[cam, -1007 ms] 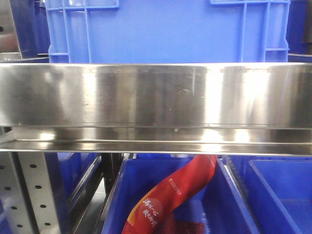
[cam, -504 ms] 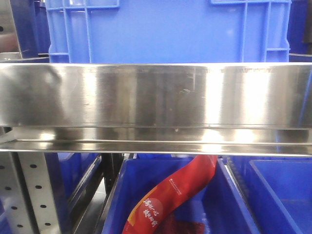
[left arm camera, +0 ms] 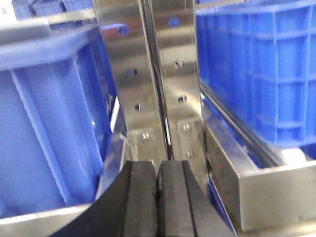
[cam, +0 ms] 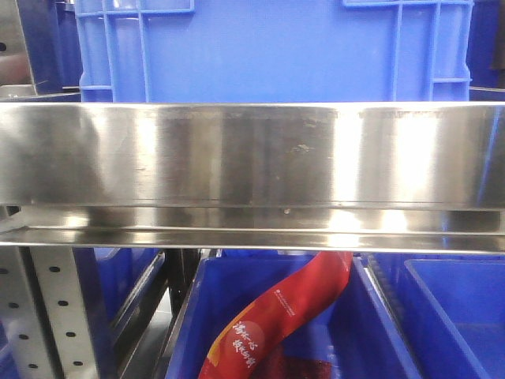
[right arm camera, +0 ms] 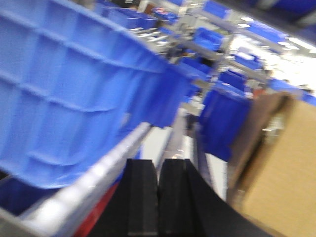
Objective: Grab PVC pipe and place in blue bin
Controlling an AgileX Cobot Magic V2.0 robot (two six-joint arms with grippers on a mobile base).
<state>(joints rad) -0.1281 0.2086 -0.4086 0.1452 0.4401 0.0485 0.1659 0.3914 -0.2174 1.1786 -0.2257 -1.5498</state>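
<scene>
You are looking at a warehouse rack: a broad, shiny stainless steel shelf rail (cam: 252, 154) runs across the whole front view and blocks most of what lies behind it. Above it stands a large blue ribbed plastic crate (cam: 272, 49), cut off at the top edge. Below the rail you see only the upper part of a lower blue plastic bin (cam: 197, 316), with a red printed foil pouch (cam: 276, 316) leaning up out of it; the pouch's top end disappears behind the rail, and its small print is too small to read. At lower left a perforated grey steel upright (cam: 47, 316) stands beside that bin.

The white curved PVC pipe does not show in any of your three views, so you cannot tell where it lies.

In the left wrist view, your left end effector (left arm camera: 158, 197) has its two black pads pressed together with nothing between them, pointing at a steel post with bolt holes (left arm camera: 158, 89) between two blue crates.

The right wrist view is badly blurred. Your right end effector (right arm camera: 158, 197) is likewise closed flat, pad against pad, empty. A blue crate wall (right arm camera: 74, 94) fills its left side, and a brown cardboard box (right arm camera: 276, 173) is cut off at the right edge.
</scene>
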